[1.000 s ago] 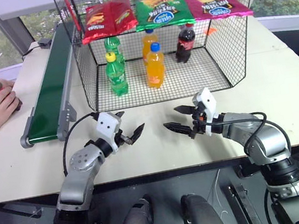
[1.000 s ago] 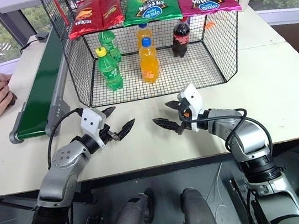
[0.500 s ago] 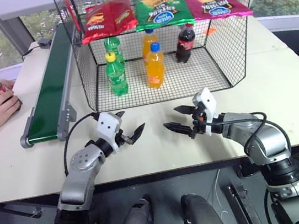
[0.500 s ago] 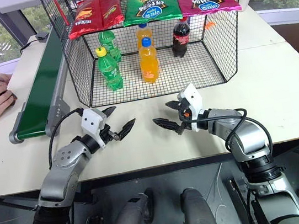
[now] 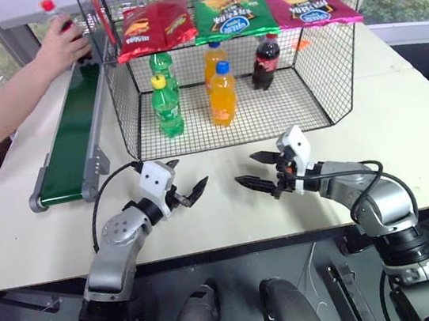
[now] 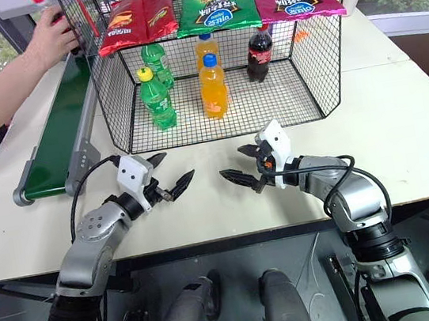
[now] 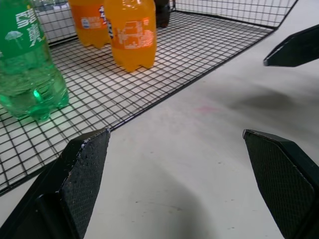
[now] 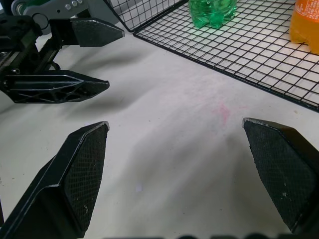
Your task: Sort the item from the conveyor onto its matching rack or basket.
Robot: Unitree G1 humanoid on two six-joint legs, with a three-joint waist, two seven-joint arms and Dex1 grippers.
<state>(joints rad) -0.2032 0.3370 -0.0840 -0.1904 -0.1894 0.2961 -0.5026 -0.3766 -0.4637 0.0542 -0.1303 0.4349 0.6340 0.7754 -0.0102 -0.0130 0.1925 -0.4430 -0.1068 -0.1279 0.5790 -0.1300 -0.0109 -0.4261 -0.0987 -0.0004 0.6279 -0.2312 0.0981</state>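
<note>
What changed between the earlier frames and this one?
The person's hand carried the small cola bottle from the table's near left edge up to the far end of the conveyor, still gripping it. Both robot grippers, left gripper and right gripper, stayed open and still over the table. The bottles in the wire cage and the snack bags on top did not move.
</note>
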